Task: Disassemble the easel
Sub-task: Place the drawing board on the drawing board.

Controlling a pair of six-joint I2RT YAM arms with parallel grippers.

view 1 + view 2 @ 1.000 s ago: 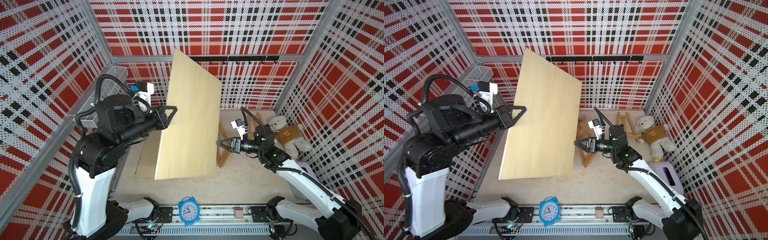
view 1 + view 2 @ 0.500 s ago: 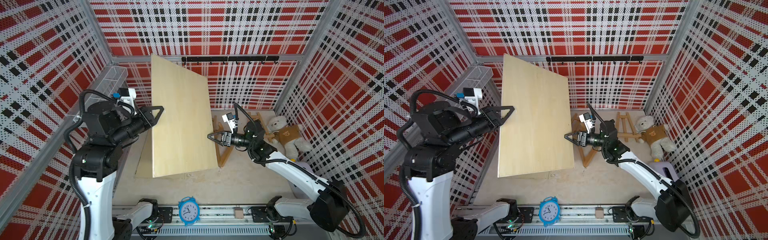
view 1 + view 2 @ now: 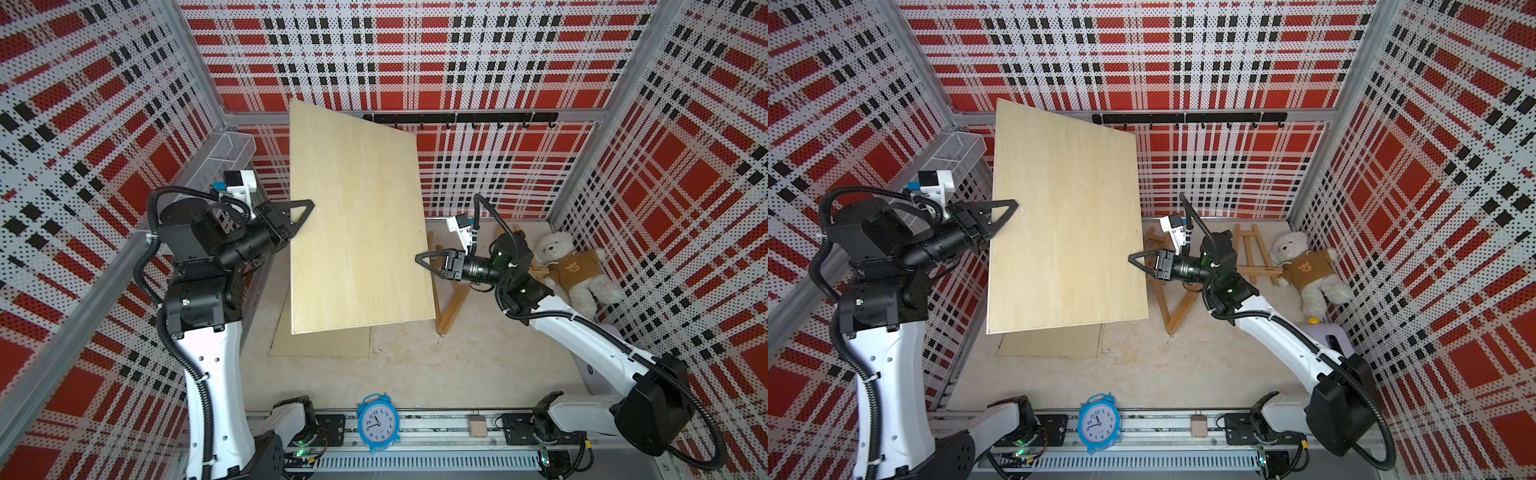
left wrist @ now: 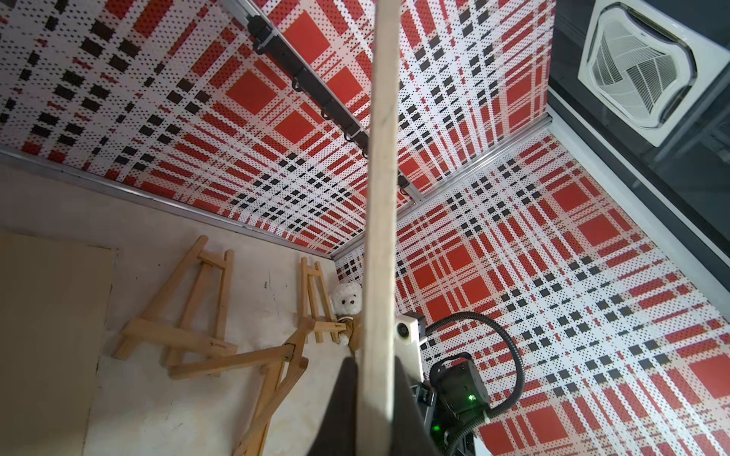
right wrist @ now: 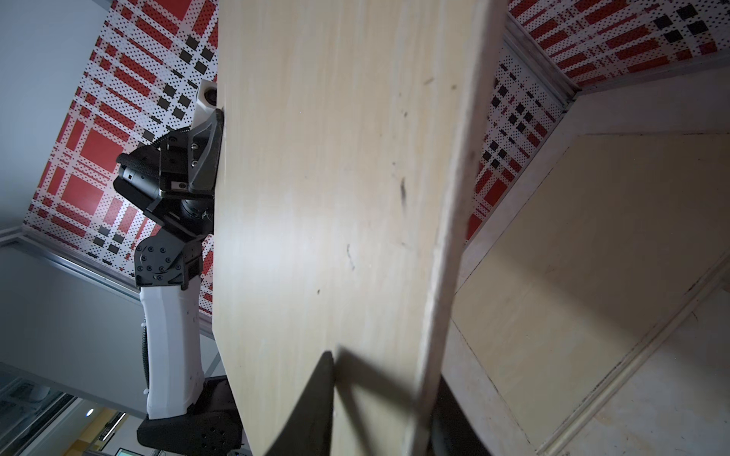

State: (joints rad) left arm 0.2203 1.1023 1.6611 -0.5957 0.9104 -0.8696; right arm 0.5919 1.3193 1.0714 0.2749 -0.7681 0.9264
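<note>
wood board (image 3: 357, 232) long axis rearward | left tool (image 3: 306, 206) pinches it | right tool (image 3: 420, 258) unclear

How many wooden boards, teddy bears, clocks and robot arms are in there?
Wooden boards: 2 (lifted board, flat board)
Teddy bear: 1
Alarm clock: 1
Robot arms: 2 (left arm, right arm)
Total: 6

top views look down; wrist views hug the board (image 4: 379, 197).

Dial numerals ring the blue alarm clock (image 3: 377, 423) — 12 on top; a small stamp (image 4: 216, 346) on the easel (image 4: 177, 339) is unreadable.
</note>
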